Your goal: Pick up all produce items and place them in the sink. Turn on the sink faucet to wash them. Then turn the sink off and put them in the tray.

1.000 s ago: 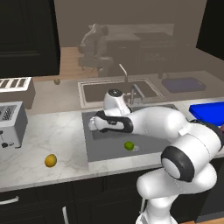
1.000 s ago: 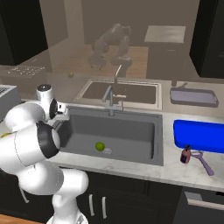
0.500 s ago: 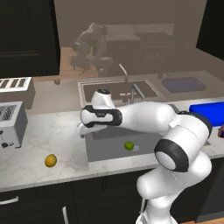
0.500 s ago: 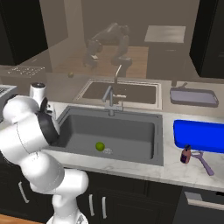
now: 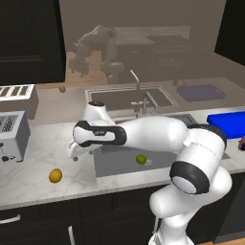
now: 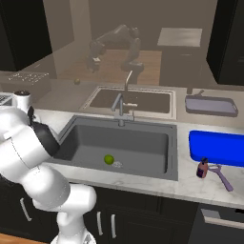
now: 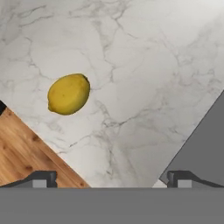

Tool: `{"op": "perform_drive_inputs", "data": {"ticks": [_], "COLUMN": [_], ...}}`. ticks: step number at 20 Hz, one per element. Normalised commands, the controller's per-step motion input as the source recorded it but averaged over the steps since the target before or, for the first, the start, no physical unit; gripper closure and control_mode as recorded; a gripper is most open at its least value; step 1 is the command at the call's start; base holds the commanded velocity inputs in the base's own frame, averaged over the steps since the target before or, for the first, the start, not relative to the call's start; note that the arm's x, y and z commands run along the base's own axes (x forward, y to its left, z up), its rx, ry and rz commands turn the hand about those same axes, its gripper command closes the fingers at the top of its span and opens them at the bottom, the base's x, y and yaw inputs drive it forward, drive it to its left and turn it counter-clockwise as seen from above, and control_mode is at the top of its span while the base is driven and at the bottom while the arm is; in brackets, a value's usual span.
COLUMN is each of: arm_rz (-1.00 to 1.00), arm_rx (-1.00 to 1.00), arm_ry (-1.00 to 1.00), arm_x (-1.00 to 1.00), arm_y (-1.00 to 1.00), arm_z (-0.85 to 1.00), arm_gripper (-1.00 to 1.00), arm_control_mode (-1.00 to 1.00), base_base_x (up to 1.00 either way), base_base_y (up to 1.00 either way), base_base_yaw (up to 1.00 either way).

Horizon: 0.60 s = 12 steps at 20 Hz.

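The yellow lemon [image 5: 55,175] lies on the marble counter left of the sink [image 5: 107,165]; in the hand view the lemon [image 7: 68,93] sits up and to the left. My gripper [image 5: 74,155] hangs over the counter just right of and behind it, open with nothing between its fingertips [image 7: 42,178]. The green lime [image 6: 109,159] rests on the sink floor [image 6: 143,138] near the drain. The faucet [image 6: 120,107] stands behind the basin, no water showing. The blue tray [image 6: 217,147] lies on the counter to the right.
A toaster [image 5: 12,136] stands at the far left of the counter. A small purple utensil [image 6: 214,170] lies in front of the tray. The counter's front edge and the wooden floor [image 7: 22,157] show in the hand view close to the lemon.
The arm has swung left, from above the sink to over the counter beside the lemon. The gripper stayed open. The lime has not moved.
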Motion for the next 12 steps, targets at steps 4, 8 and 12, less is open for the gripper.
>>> {"op": "perform_drive_inputs", "data": {"ticks": [4, 8, 12], "arm_rz": [0.03, 0.0, 0.0], "arm_rx": [0.0, 0.0, 0.0], "arm_ry": [-0.01, 0.0, 0.03], "arm_x": [-0.54, -0.21, -0.01], "arm_y": [0.35, 0.24, 0.27], "arm_z": [-0.01, -0.1, -0.13], "arm_gripper": [-1.0, -1.0, -1.0], "arm_control_mode": [-1.0, -1.0, -1.0], "base_base_x": [0.0, 0.0, 0.0], "base_base_y": [0.0, 0.0, 0.0], "base_base_yaw": [0.0, 0.0, 0.0]}}
